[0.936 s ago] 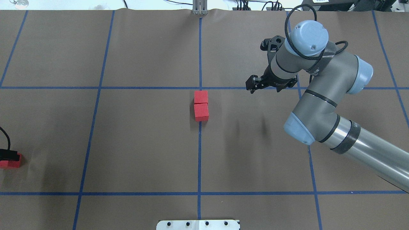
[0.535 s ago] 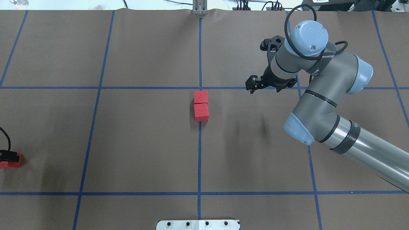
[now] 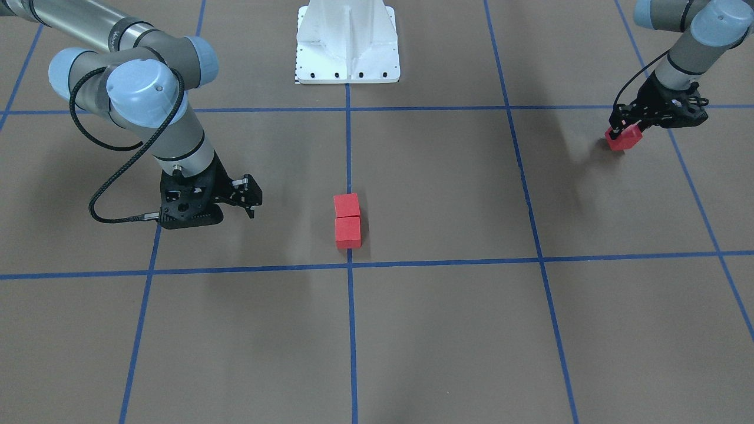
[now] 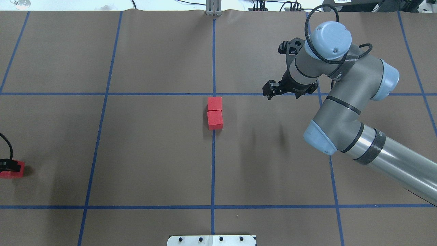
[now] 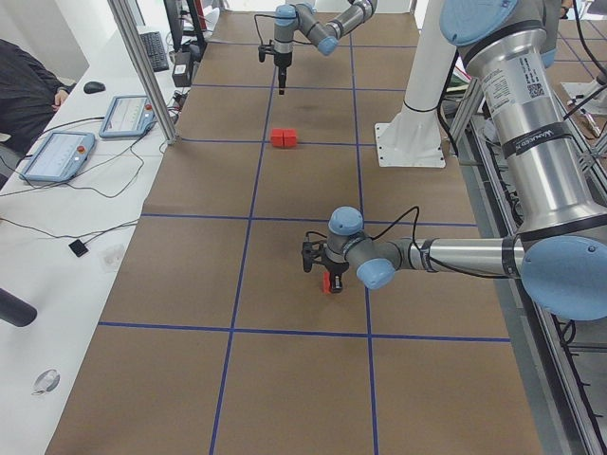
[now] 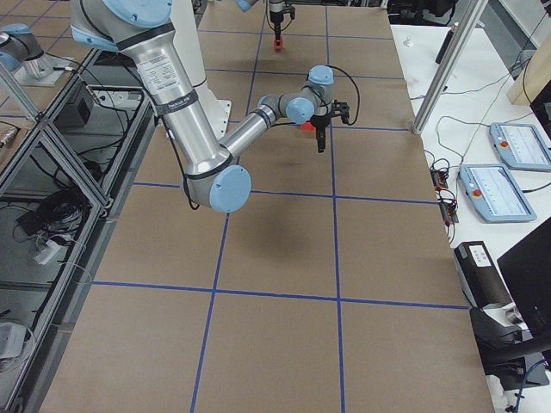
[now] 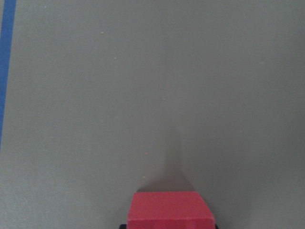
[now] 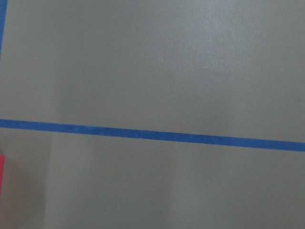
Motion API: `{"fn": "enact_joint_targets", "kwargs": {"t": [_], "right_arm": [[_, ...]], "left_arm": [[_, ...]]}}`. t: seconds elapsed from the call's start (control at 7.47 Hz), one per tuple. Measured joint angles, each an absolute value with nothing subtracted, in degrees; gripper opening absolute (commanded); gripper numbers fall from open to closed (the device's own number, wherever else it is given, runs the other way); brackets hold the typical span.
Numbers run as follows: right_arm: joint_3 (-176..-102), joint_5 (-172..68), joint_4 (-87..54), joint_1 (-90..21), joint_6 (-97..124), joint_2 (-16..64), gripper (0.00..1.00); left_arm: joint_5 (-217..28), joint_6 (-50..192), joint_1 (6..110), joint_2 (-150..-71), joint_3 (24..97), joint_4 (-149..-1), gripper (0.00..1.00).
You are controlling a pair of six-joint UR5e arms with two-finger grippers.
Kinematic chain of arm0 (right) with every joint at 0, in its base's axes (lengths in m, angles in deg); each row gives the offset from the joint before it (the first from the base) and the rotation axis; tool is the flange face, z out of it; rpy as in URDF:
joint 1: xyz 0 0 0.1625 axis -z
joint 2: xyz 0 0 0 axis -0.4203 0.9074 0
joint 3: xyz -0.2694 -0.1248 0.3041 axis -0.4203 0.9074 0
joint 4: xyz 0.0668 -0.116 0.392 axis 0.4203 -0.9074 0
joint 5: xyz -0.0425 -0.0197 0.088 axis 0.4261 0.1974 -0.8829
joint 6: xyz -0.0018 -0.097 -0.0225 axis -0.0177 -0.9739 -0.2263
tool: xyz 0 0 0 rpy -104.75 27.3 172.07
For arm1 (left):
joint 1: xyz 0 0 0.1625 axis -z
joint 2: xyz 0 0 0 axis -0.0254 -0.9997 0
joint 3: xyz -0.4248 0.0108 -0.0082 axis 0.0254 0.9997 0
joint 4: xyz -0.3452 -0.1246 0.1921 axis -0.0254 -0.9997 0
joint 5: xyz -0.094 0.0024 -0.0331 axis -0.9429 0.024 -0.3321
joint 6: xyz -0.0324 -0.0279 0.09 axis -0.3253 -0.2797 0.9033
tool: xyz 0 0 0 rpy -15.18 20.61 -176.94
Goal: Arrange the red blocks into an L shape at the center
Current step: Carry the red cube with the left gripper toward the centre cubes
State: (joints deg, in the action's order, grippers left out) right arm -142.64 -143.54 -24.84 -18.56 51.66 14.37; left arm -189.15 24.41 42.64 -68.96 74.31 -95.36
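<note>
Clamping the third block (image 3: 625,140) between its fingers, the left gripper (image 3: 624,132) hangs low over the worktop (image 4: 153,153), far out at 8 o'clock from the center (image 4: 214,94), reading the overhead view with 12 o'clock away from the robot. Whether the block is lifted or touching the surface cannot be told. Two blocks (image 4: 215,118) lie touching end to end along the tape line (image 4: 213,164), right at the center. The right gripper (image 4: 269,90), jaws apart and empty, hovers near 3 o'clock of the center, well apart from the pair.

The long carry inward is the first hazard. A shallow or off-center hold could let the block twist or drop on the way. The set-down looks riskier: coming in too low or too close could shove the pair and break its straight edge. Placing the block at 6 or 12 o'clock of the pair would make a row, not an L; it belongs beside an end block, at 3 or 9 o'clock. A 3 o'clock approach could crowd the waiting right gripper. A gap left at release would also spoil the shape.
</note>
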Motion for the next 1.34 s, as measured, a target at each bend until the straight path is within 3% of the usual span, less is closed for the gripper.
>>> {"fn": "enact_joint_targets", "kwargs": {"t": [0.27, 0.67, 0.94, 1.34], "right_arm": [[-143.3, -144.1, -24.9, -18.7, 51.7, 14.6, 0.99], [-143.6, -144.2, -24.9, -19.1, 51.6, 15.4, 0.99], [-143.6, -144.3, -24.8, -19.6, 51.6, 15.7, 0.99], [-143.4, -144.4, -24.9, -22.4, 44.8, 17.9, 0.99]], "left_arm": [[-189.8, 24.2, 43.1, -72.3, 82.3, -82.3, 0.0], [-190.0, 7.5, 43.4, -91.0, 86.5, -59.8, 0.0], [-189.7, -9.6, 43.2, -103.0, 81.0, -56.9, 0.0], [-185.8, -30.4, 41.5, -120.0, 66.8, -53.0, 0.0]]}}
